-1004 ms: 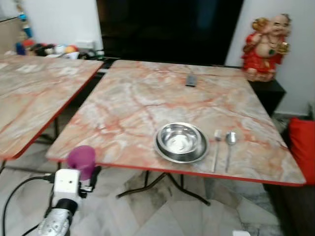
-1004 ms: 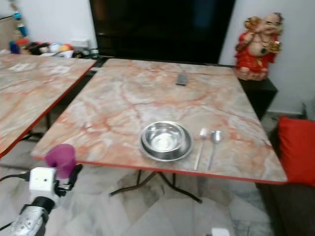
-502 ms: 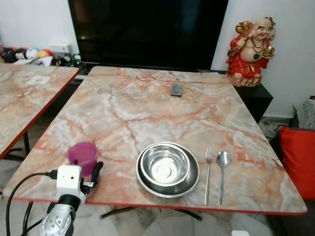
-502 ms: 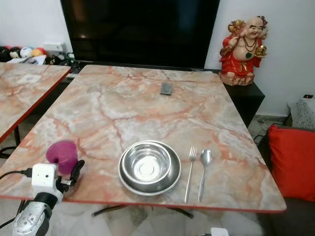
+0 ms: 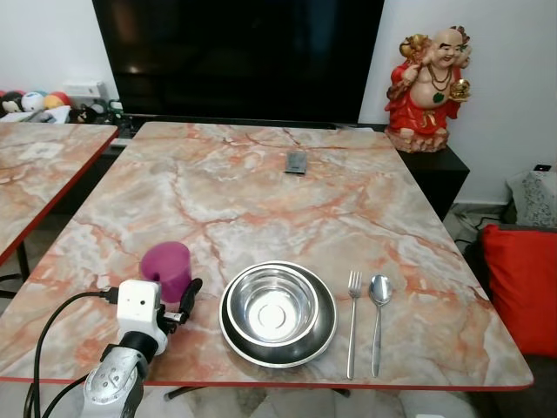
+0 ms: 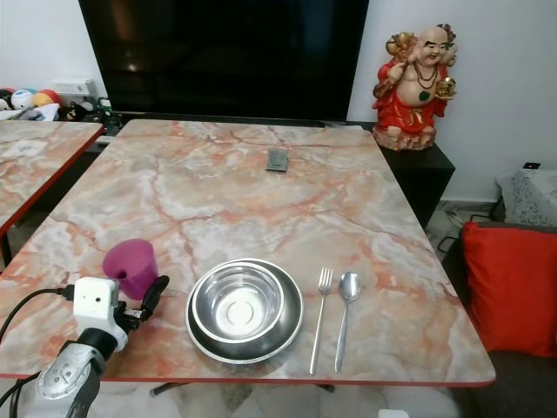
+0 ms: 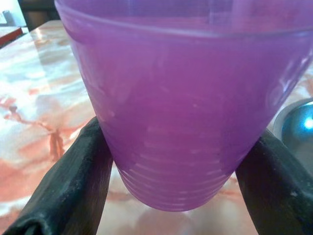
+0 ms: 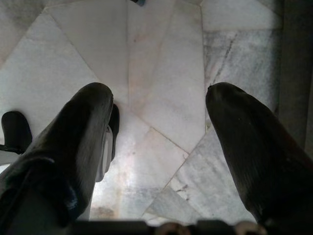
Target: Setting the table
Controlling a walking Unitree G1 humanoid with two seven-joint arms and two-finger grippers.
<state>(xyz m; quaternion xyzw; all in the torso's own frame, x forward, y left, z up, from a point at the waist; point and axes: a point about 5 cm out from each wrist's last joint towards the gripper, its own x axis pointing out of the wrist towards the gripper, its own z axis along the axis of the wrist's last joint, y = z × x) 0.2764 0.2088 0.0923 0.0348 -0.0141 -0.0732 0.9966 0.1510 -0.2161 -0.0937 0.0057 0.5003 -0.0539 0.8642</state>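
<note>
A purple plastic cup (image 5: 165,268) stands upright between the two black fingers (image 7: 73,181) of my left gripper (image 5: 171,292), which is shut on its sides. The cup is low over the front left of the marble table (image 5: 261,192), just left of a steel bowl (image 5: 278,312). I cannot tell whether its base touches the tabletop. A fork (image 5: 352,322) and a spoon (image 5: 378,309) lie side by side right of the bowl. My right gripper (image 8: 159,122) hangs open over the marble floor (image 8: 161,58), holding nothing.
A dark remote (image 5: 297,162) lies at the table's far middle. Behind stands a black TV (image 5: 235,52), with a red figurine (image 5: 432,78) on a low cabinet. A second marble table (image 5: 35,165) is at left, a red cushion (image 5: 522,287) at right.
The camera has come closer to the table and swung right to face it. The cup in my left gripper went from in front of the table's edge to above the tabletop beside the bowl.
</note>
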